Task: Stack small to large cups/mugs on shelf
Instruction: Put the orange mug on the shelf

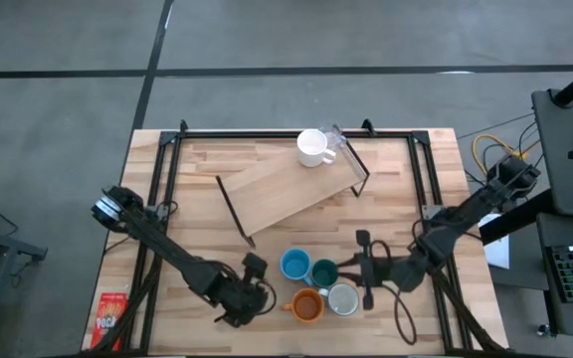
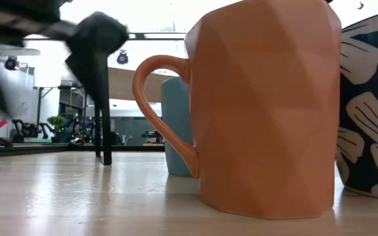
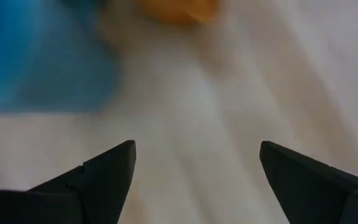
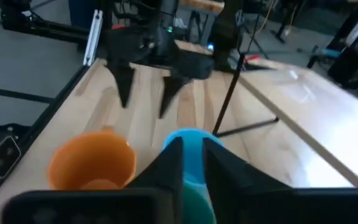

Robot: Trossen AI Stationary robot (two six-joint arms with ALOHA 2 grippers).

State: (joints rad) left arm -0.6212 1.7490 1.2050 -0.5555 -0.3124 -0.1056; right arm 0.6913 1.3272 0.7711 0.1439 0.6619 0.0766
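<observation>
Four mugs stand grouped on the tabletop near its front: light blue [image 1: 294, 265], dark teal [image 1: 323, 271], orange [image 1: 307, 305] and a pale-lined one [image 1: 342, 299] with a dark flowered outside [image 2: 373, 111]. A white mug [image 1: 312, 147] stands on the far end of the shelf [image 1: 282, 194], a light-wood plank lying slantwise. My left gripper [image 1: 267, 290] [image 3: 194, 168] hovers open over bare table just left of the orange mug. My right gripper [image 1: 351, 267] [image 4: 193, 152] is at the teal mug's right side, fingers nearly together. My right gripper comes nearly level from the table's right at the dark teal mug's right side [image 1: 338, 268]. A strip of teal [image 4: 196, 202] shows in the narrow gap between the two fingers. Whether that is rim or handle, I cannot tell. The mug stands upright on the table.
A clear glass [image 1: 334, 139] stands beside the white mug on the shelf. The shelf's black wire legs [image 1: 235, 211] [image 4: 232, 87] stick out toward the mugs. A red packet [image 1: 110, 316] lies at the table's near left corner. Black frame rails [image 1: 162, 169] run along the table's edges.
</observation>
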